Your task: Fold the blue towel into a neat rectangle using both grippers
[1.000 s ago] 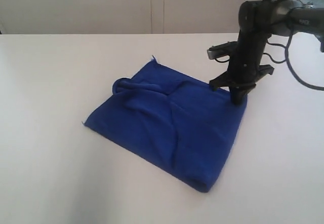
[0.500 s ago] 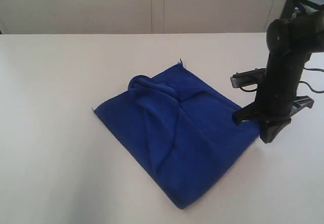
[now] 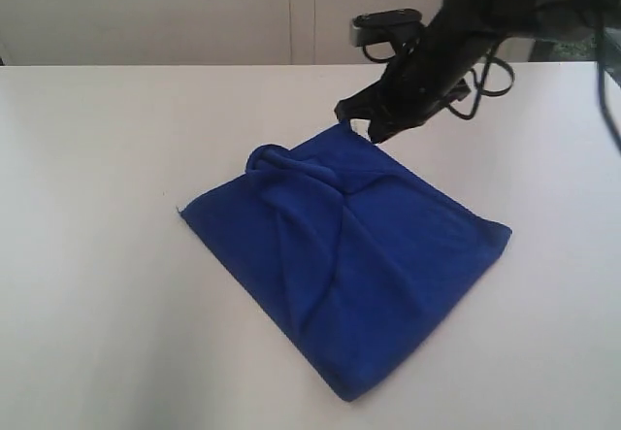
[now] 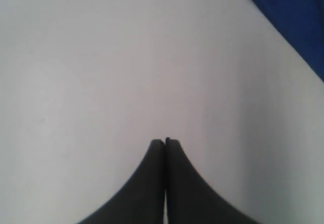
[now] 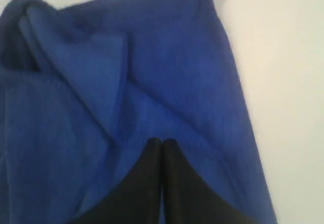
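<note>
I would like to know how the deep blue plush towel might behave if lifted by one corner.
The deep blue plush towel would probably droop limply: it lies in soft creases and a bunched fold. Its layers look loose, so they would likely unfold. Pushed, it may wrinkle rather than slide whole.

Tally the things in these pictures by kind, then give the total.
blue towel: 1
left gripper and right gripper, one kind: 2
white table: 1
total: 4
</note>
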`<action>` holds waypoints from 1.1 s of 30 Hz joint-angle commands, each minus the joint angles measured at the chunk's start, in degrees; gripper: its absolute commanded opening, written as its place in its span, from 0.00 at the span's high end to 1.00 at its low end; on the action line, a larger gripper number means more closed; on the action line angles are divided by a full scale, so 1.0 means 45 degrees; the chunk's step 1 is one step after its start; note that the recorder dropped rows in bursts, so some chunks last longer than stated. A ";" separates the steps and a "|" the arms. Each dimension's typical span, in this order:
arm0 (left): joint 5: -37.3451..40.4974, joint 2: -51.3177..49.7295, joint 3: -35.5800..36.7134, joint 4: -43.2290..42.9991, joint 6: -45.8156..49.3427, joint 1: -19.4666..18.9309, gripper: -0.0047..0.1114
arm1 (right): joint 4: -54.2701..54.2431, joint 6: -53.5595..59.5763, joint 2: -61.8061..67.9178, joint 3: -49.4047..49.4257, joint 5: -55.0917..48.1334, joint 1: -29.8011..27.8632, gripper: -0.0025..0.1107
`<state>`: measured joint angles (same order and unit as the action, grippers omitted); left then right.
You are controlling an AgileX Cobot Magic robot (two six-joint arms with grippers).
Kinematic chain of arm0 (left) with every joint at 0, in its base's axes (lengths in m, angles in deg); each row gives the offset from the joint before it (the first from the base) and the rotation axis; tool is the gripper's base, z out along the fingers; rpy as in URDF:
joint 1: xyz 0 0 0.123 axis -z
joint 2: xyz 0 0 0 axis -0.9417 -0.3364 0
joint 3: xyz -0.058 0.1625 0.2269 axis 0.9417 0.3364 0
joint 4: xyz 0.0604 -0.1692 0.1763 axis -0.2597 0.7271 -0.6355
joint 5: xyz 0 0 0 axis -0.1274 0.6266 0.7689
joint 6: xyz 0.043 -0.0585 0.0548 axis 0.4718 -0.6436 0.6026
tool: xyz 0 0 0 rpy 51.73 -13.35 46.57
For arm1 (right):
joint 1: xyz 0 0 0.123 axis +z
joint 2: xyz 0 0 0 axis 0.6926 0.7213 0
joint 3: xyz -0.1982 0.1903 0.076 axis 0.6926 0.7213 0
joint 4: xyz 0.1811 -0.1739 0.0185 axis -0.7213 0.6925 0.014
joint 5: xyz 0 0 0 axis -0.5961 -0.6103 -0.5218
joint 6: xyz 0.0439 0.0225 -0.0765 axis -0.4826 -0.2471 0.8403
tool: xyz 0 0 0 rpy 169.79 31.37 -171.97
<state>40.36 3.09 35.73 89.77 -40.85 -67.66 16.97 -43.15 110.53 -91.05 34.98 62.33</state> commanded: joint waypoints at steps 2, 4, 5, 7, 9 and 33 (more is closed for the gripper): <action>0.0201 0.0099 0.0068 0.0071 -0.0076 -0.0038 0.96 | 0.0039 0.0357 0.2918 -0.2922 0.0783 0.0183 0.98; 0.0201 0.0099 0.0068 0.0071 -0.0076 -0.0038 0.96 | 0.0138 0.0357 0.3764 -0.3884 0.0783 0.0183 0.98; 0.0201 0.0099 0.0068 0.0071 -0.0076 -0.0038 0.96 | 0.0168 0.0357 0.4216 -0.4303 0.0783 0.0183 0.98; 0.0201 0.0099 0.0068 0.0071 -0.0076 -0.0038 0.96 | 0.0398 0.0357 0.4705 -0.4730 0.0643 0.0183 0.98; 0.0201 0.0099 0.0068 0.0071 -0.0076 -0.0038 0.96 | 0.0906 0.0323 0.4998 -0.5015 0.0392 0.0161 0.98; 0.0201 0.0099 0.0068 0.0071 -0.0076 -0.0038 0.96 | 0.2938 -0.3308 0.3150 -0.5015 -0.2200 -0.3036 0.98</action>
<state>40.36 3.09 35.73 89.77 -40.85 -67.66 30.88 -56.86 129.39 -113.61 25.16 48.43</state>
